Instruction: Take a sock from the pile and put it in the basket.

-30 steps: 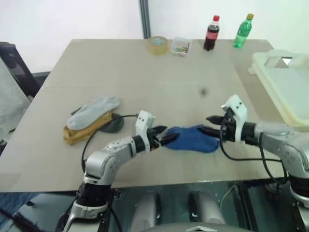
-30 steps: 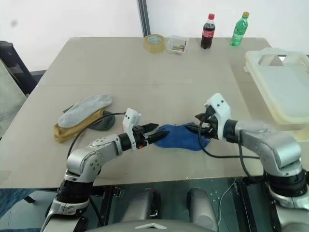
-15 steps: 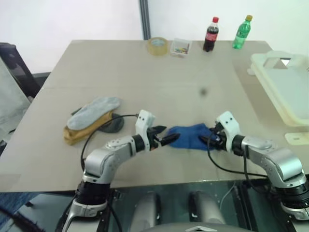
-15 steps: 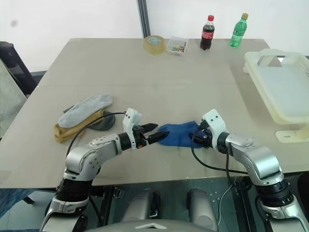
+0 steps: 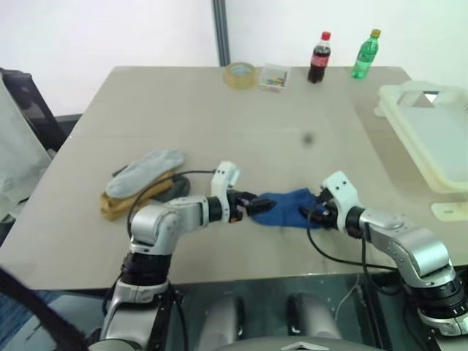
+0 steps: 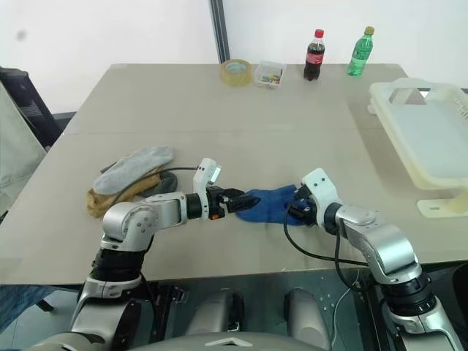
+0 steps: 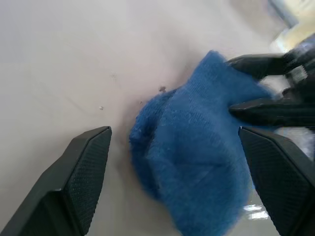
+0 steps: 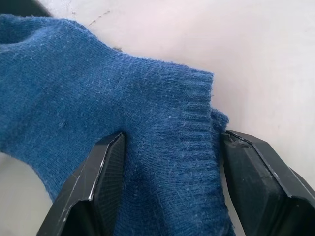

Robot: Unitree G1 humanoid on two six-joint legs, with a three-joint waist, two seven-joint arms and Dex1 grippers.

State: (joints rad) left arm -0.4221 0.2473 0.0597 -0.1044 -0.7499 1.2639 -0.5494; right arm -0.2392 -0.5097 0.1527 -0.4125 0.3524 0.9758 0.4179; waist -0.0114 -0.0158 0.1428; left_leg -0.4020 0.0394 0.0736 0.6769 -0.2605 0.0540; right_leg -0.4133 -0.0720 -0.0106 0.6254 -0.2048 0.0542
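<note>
The royal-blue sock (image 5: 287,207) lies flat on the table near its front edge, between my two grippers. At its toe end my left gripper (image 5: 254,205) is open, its fingers wide apart in front of the fabric (image 7: 197,162). My right gripper (image 5: 314,213) is low over the cuff end, and the jaws stand open on either side of the ribbed cuff (image 8: 187,113), fabric against both fingers. The pile (image 5: 142,179) of grey, mustard and dark socks lies to the left. The cream basket (image 6: 380,91) stands at the table's right edge.
At the table's far edge stand a cola bottle (image 5: 319,57), a green bottle (image 5: 366,55), a tape roll (image 5: 240,73) and a small clear box (image 5: 274,75). A black cable runs along each forearm.
My right gripper has come down from above the sock to its cuff end. My left gripper has rolled at the wrist but stays at the toe end. The sock has not been lifted.
</note>
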